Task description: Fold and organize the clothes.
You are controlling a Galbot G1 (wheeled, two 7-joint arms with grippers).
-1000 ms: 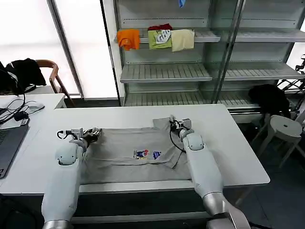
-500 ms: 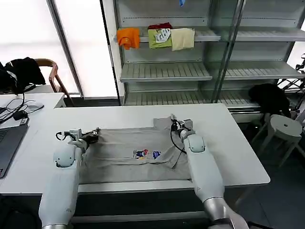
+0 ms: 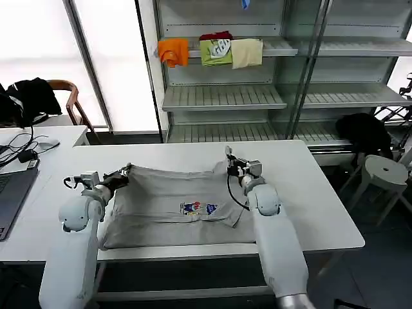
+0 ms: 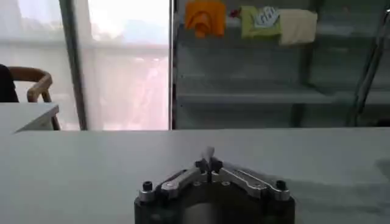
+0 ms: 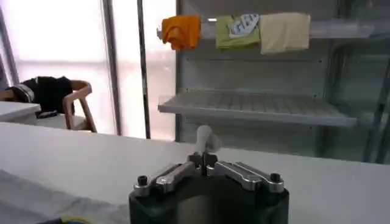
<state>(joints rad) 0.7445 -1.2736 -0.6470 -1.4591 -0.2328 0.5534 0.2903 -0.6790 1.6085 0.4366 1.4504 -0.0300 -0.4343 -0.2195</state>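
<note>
The light grey short-sleeved T-shirt with a small multicoloured chest print point(image 3: 177, 206) lies spread on the white bench point(image 3: 322, 199). The left gripper point(image 3: 121, 176) and right gripper point(image 3: 230, 162) each pinch 1 far corner, seemingly lifted. Raise both evenly, keeping the edge taut, before folding forward.

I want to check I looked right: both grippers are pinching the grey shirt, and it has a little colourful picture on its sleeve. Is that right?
Not quite. The little picture is on the shirt's chest, not its sleeve, as the head view shows. The left gripper and right gripper are both pinching it.
</note>
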